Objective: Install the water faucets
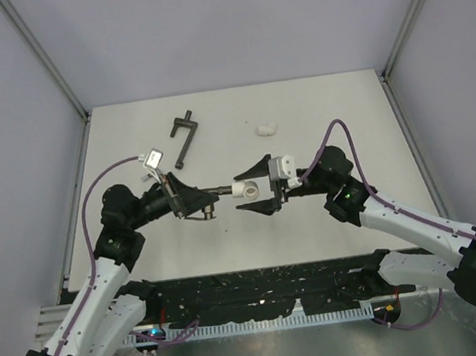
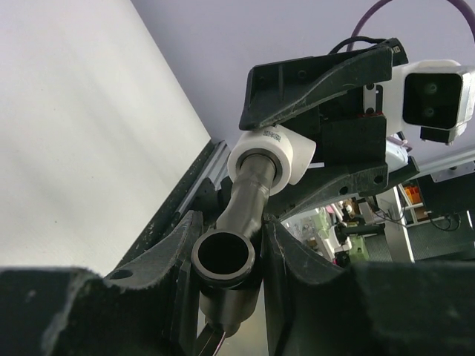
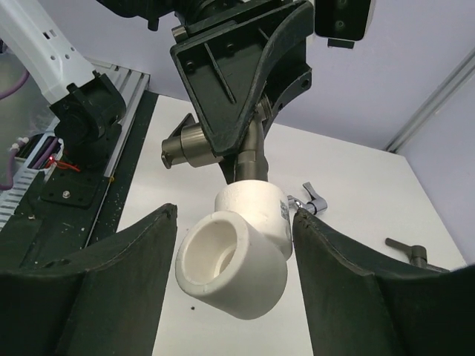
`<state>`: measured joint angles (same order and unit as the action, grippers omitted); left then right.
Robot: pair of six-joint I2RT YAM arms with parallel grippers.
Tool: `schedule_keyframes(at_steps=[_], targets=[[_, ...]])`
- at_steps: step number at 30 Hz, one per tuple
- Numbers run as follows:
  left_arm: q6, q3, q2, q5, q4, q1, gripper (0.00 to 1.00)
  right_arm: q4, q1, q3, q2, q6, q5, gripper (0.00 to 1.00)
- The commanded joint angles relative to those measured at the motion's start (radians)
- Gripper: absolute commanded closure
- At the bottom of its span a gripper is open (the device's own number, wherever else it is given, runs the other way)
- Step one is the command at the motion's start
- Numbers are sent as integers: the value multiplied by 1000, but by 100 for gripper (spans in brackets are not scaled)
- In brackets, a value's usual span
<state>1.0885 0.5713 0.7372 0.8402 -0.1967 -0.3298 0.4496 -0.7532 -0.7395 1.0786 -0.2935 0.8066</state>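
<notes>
I am gripping the dark tap (image 2: 243,204) in my left gripper (image 1: 209,204), its tip sitting in the white elbow (image 3: 236,252) between the open jaws of my right gripper (image 1: 241,193) just ahead, and twisting it in looks next.

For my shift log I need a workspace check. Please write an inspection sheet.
Surface: white table, no spills seen.
Job's things: dark faucet, its stem entering the white elbow fitting; silver faucet lying on the table.
Clutter: T-handled bar and loose white fitting, far side.
Grippers: left gripper shut on the dark faucet; right gripper closing on the white elbow fitting.
Cables: purple cables arch over both arms, unsnagged.
Surroundings: pale walls; shelves and assorted items beyond.
</notes>
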Motion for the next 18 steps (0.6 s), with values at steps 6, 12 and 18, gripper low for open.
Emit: schedule_keyframes(at_steps=[6, 12, 18], targets=[[-120, 102, 1, 66, 8, 3, 100, 107, -8, -41, 30, 167, 8, 74], [-387, 153, -22, 108, 80, 3, 100, 210, -5, -50, 87, 467, 19, 95], [-928, 79, -182, 129, 56, 3, 100, 344, -3, -84, 188, 934, 11, 95]])
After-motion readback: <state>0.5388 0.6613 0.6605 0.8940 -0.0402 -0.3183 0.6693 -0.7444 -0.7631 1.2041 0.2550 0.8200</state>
